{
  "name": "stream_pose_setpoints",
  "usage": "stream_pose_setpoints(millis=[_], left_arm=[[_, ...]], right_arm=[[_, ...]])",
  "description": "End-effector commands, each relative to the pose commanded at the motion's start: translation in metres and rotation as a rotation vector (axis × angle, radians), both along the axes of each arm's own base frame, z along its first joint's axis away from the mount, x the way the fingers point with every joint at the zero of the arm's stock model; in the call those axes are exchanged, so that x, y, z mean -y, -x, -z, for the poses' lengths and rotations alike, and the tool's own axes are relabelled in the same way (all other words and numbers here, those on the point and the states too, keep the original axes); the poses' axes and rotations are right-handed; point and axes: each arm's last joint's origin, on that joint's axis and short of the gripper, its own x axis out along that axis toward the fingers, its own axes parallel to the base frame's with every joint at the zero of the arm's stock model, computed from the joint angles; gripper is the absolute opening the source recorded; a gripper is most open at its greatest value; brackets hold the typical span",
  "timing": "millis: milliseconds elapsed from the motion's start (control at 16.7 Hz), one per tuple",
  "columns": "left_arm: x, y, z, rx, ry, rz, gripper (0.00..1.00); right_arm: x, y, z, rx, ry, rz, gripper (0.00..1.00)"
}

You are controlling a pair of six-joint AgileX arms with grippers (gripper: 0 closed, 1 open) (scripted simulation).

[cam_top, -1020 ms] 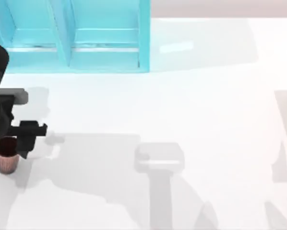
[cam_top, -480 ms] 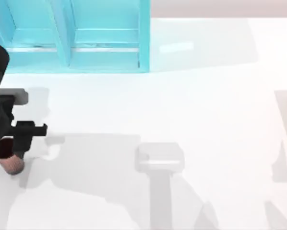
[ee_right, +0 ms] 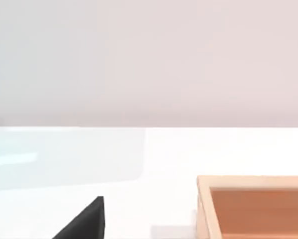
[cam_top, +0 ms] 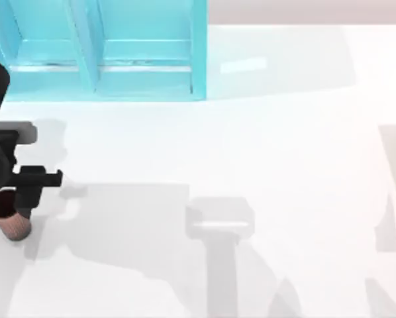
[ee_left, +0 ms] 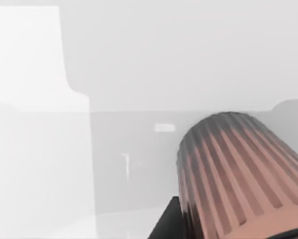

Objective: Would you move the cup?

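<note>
While the left gripper [cam_top: 9, 211] sits at the table's far left edge, its black fingers are closed around the cup [cam_top: 12, 225]. This copper-brown ribbed cup is tilted, not upright: its dark mouth is partly hidden under the gripper and its narrower base points toward the near edge of the table [cam_top: 251, 146]. In the left wrist view the cup [ee_left: 238, 174] runs lengthwise away from the camera, base end farthest, ribs following that axis. No writing or label is readable on it. A turquoise shelf unit [cam_top: 105, 53] stands well apart at the back left. The right wrist view shows a wooden box [ee_right: 253, 204]; whether that right gripper is open or closed cannot be told.
</note>
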Motion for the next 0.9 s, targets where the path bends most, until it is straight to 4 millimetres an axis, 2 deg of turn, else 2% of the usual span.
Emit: stream_pose_setpoints(millis=[180,300,420,540,660,780,900], left_arm=[[-0.031,-0.017,-0.007,-0.020,0.007,-0.001,0.00],[-0.071,-0.031,-0.017,-0.023,0.016,-0.006,0.00],[-0.122,-0.037,-0.029,-0.023,0.026,-0.007,0.00],[-0.176,-0.032,-0.041,-0.020,0.037,-0.004,0.00],[-0.222,-0.021,-0.052,-0.011,0.042,-0.002,0.00],[-0.252,-0.009,-0.063,0.005,0.040,-0.002,0.00],[-0.266,-0.003,-0.069,0.015,0.037,-0.001,0.00]], right_arm=[[0.000,0.000,0.000,0.000,0.000,0.000,1.00],[0.000,0.000,0.000,0.000,0.000,0.000,1.00],[0.000,0.000,0.000,0.000,0.000,0.000,1.00],[0.000,0.000,0.000,0.000,0.000,0.000,1.00],[0.000,0.000,0.000,0.000,0.000,0.000,1.00],[0.000,0.000,0.000,0.000,0.000,0.000,1.00],[0.000,0.000,0.000,0.000,0.000,0.000,1.00]])
